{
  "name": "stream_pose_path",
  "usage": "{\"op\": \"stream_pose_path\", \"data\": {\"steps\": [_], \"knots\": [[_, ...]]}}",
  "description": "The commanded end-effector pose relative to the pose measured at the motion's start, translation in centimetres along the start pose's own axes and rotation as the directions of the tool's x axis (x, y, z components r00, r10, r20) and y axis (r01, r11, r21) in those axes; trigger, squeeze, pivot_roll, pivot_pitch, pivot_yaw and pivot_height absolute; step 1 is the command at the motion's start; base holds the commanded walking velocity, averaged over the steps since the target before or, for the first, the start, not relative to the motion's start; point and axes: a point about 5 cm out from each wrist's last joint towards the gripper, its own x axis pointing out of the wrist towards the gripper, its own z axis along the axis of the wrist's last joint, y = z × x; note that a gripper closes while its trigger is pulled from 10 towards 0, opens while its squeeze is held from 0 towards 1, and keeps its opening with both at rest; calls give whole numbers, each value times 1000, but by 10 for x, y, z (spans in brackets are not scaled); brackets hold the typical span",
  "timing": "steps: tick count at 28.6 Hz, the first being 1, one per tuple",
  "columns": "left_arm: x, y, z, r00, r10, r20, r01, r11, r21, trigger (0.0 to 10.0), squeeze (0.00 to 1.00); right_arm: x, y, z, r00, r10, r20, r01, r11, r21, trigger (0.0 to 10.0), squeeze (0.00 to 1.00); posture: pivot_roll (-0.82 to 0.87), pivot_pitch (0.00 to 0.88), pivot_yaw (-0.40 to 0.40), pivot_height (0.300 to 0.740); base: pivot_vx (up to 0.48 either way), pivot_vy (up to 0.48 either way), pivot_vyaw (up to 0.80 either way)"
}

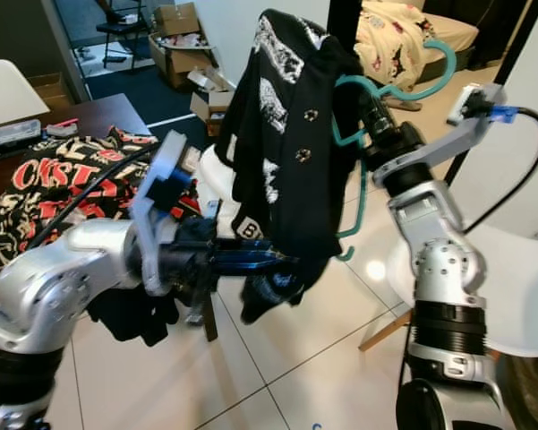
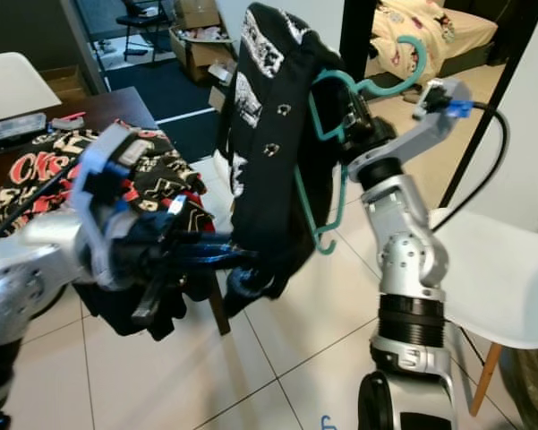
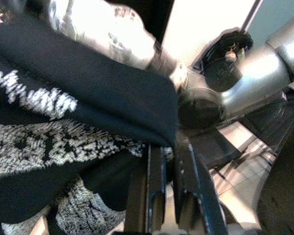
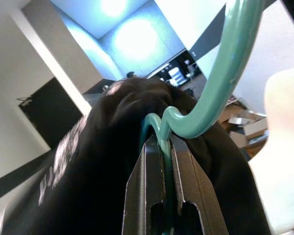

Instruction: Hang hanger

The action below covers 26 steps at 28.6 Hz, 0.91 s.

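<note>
Both grippers are busy here. Right gripper [image 4: 162,147] has its fingers clamped on the neck of the teal hanger [image 1: 358,161], held up high over the tiled floor [image 1: 295,358] with a black printed garment [image 1: 282,143] draped on it. Left gripper [image 3: 169,161], fingers nearly together, pinches the garment's lower hem. Dark table [image 1: 89,116] with more clothes sits behind.

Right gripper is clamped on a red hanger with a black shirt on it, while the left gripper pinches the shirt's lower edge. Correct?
Not quite: the hanger is teal, not red, as the right wrist view shows. The rest holds: the right gripper clamps it with the black shirt on it, and the left gripper pinches the shirt's lower edge.
</note>
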Motion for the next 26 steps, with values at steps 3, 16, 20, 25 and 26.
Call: {"op": "stream_pose_path", "data": {"steps": [3, 16, 20, 25, 26], "knots": [[1, -16, -26, 989, -104, -104, 96, 992, -79, 10000, 0, 5, -1, 13, 998, -19, 68, 20, 1000, -10, 10000, 0, 25, 55, -5, 740, 0, 0, 0], [6, 28, -64, 908, 351, -228, -347, 936, 61, 10000, 451, 8, 1, 20, 995, -8, 101, 8, 1000, -5, 10000, 0, 21, 63, -5, 740, 0, 0, 0], [8, 32, -62, 899, 388, -203, -383, 922, 62, 10000, 451, 7, 1, 20, 994, -5, 105, 6, 1000, -5, 10000, 0, 21, 63, -5, 740, 0, 0, 0], [10, 24, -57, 924, 341, -173, -342, 939, 24, 10000, 1000, 7, 3, 23, 993, 13, 115, -12, 1000, -9, 10000, 0, 23, 58, -8, 740, 0, 0, 0], [9, 17, -53, 944, 286, -167, -288, 958, 14, 10000, 1000, 7, 4, 24, 992, 31, 122, -30, 999, -11, 10000, 0, 29, 50, -7, 740, 0, 0, 0]]}}
